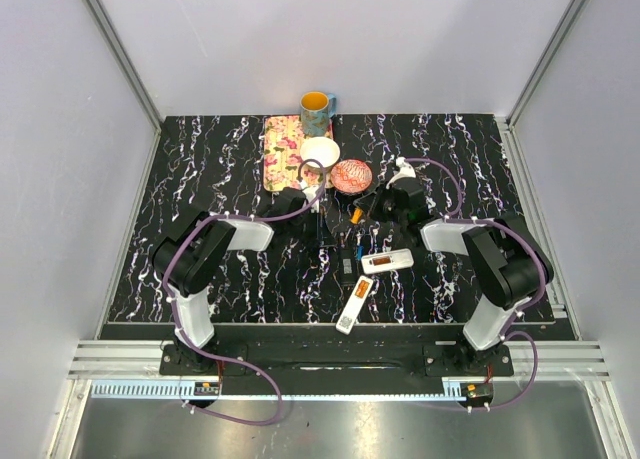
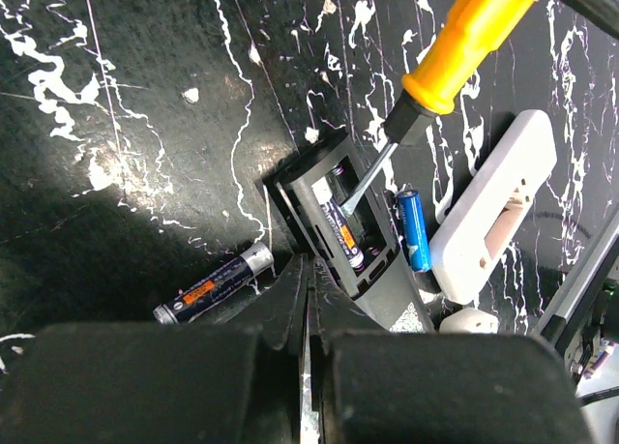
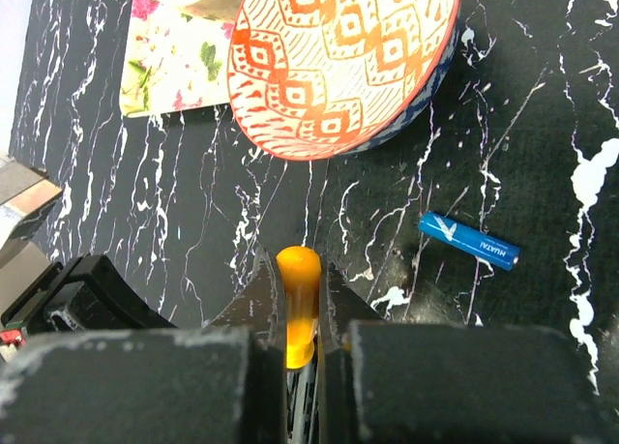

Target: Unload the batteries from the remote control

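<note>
Seated black-and-orange cylindrical battery (image 2: 344,233) looks light, rigid, slick; pry its end; right gripper (image 3: 296,272) grips orange-handled screwdriver (image 2: 462,40); left gripper (image 2: 308,275) jaws closed.

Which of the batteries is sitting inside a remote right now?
The black-and-orange cell in the dark remote's open compartment, at the screwdriver tip. Its black-and-orange twin and the blue one lie loose on the table.
</note>
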You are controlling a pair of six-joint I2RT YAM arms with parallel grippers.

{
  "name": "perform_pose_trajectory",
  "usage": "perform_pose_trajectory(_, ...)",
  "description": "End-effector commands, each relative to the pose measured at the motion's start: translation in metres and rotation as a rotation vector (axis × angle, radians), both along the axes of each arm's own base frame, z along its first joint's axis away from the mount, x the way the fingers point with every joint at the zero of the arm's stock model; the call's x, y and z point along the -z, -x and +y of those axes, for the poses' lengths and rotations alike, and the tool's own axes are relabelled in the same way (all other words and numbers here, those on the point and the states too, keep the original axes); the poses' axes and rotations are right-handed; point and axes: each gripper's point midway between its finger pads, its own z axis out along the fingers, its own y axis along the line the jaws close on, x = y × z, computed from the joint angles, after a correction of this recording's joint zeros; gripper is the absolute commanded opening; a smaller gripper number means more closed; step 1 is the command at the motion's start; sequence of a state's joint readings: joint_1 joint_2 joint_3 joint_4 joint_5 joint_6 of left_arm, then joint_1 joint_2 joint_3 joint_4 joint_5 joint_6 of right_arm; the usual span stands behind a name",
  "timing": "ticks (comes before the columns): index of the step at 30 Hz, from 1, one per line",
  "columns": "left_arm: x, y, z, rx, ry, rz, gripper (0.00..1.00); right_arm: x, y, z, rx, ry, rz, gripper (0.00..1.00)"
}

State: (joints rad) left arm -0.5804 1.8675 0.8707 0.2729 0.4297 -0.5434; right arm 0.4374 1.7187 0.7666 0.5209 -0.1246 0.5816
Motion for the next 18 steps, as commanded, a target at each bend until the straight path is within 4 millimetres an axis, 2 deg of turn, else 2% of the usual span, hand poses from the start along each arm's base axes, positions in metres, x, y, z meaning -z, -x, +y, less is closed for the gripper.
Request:
perform_pose_trajectory(1, 0.035, 0.011, 0.013, -0.004, -0.088, 0.072, 0.00, -0.010, -0.012, 0.013, -0.011, -0.065, -0.036, 0.00)
perform_pose_trajectory(6, 0.038, 0.013, 0.013, 0.000, -0.089, 0.083, 0.00, 0.000, -0.010, 0.016, 0.002, -0.113, 0.013, 0.00)
perform_pose_trajectory(18, 0.043, 0.016, 0.013, 0.007, -0.082, 0.104, 0.00, 0.003, -0.003, 0.024, 0.030, -0.254, 0.077, 0.00)
